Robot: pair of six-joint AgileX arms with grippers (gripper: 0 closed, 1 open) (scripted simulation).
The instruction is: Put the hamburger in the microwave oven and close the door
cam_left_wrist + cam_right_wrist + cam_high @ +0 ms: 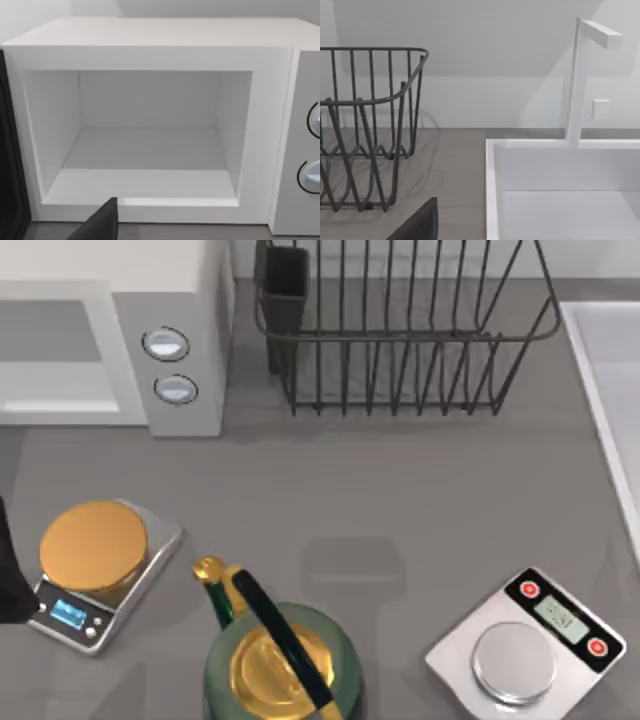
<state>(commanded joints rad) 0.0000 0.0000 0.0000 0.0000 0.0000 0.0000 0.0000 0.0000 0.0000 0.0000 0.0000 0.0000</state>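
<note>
Left wrist view: a dark wedge of my left tool [102, 222] sits low in the foreground, and I cannot tell whether the tool is spread or pressed together. It faces the microwave oven [150, 55] head-on. The cavity stands uncovered, with its floor bare (pale walls, pale floor). A dark panel [10, 160] borders one side of the opening; I cannot tell if this is the door. Two round knobs [312, 150] are stacked on the side panel at the opposite side of the opening.

Right wrist view: a similar dark wedge of my right tool [422, 222] shows in the foreground, and its state cannot be read either. It points toward a white sink [492, 175] with a white square-section faucet [577, 75] rising from the sink's far rim. A dark wire dish rack [370, 125] stands on the grey tabletop [460, 170] beside the sink.

Top view: the microwave oven occupies the far left corner of the tabletop, knobs toward the centre. The dish rack stands just to its right along the far edge. A silver scale [150, 550] carrying a golden disc [93, 545] sits near the left edge, in front of the oven. A green kettle [215, 670] with a gold lid [260, 665] stands at the near edge, centre. A second scale [530, 640], with a silver disc, lies near the right. A dark form [10, 580] touches the left edge beside the first scale (unidentified).
</note>
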